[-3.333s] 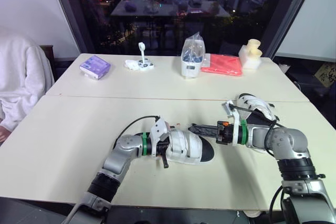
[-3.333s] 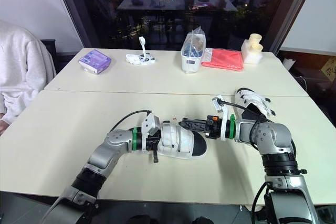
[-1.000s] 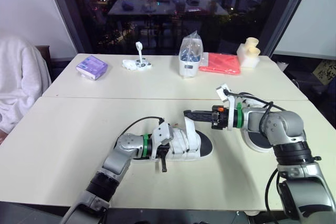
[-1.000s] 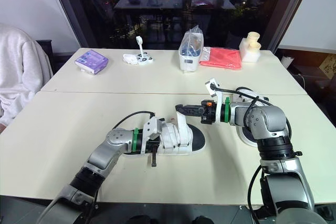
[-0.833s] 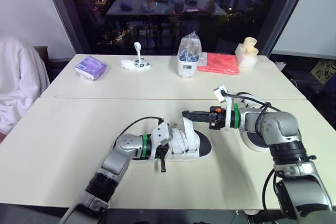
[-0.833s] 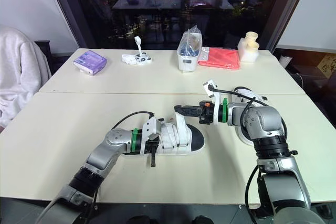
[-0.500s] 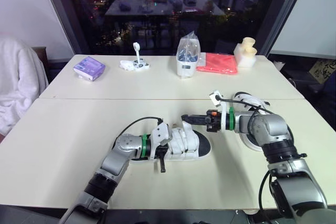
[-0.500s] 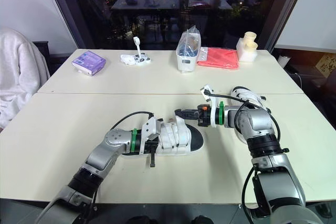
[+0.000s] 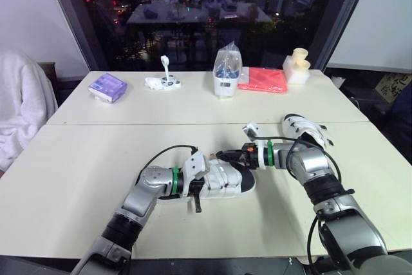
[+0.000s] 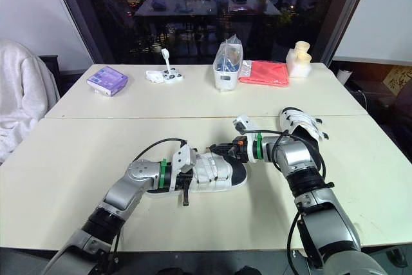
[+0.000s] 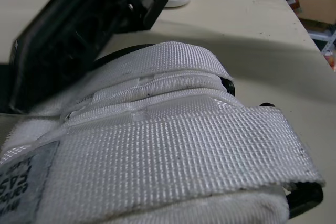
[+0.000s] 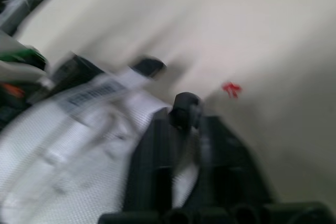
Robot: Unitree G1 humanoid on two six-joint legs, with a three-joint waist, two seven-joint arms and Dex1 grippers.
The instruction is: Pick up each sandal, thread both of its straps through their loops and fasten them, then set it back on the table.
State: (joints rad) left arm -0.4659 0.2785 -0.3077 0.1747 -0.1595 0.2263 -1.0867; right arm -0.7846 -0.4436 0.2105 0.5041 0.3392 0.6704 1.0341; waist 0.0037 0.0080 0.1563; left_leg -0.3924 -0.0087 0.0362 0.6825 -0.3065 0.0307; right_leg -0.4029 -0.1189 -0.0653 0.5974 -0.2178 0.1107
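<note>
Head views. The sandal (image 9: 225, 181) lies on the desk (image 9: 84, 159) near the front edge. The left gripper (image 9: 197, 188) is clamped on the end of it toward the robot's left, with one black finger poking out beneath. The right gripper (image 9: 225, 156) touches the sandal's upper from the other side. The second sandal (image 9: 306, 129) rests on the desk behind the right forearm, apart from the first.

Left wrist view. Two white woven straps cross the upper, the nearer strap (image 11: 173, 166) and the farther strap (image 11: 173, 61). Both lie flat. The right gripper's black bulk reaches in over the farther one.

Right wrist view. Blurred. White webbing sits right at this gripper; whether it is apart, together or pinching strap I cannot tell.

Step in hand, my reading: seating the farther strap.
- Hold the left clamp firm so the sandal cannot skid.
- Confirm the strap's tail is through its loop before pressing.
- Lay it square over the layer beneath, without twist.
- Press along its length, not at one spot.

Count.
- Sandals: two, one in hand and one waiting.
- Straps on the worked sandal: two.
- Loose things along the desk's back: five, namely a purple packet (image 9: 107, 85), a small white gadget (image 9: 162, 82), a clear bag (image 9: 224, 72), a red cloth (image 9: 262, 80) and a cream block (image 9: 296, 66).
- One person's white sleeve (image 9: 19, 117), at the left.
</note>
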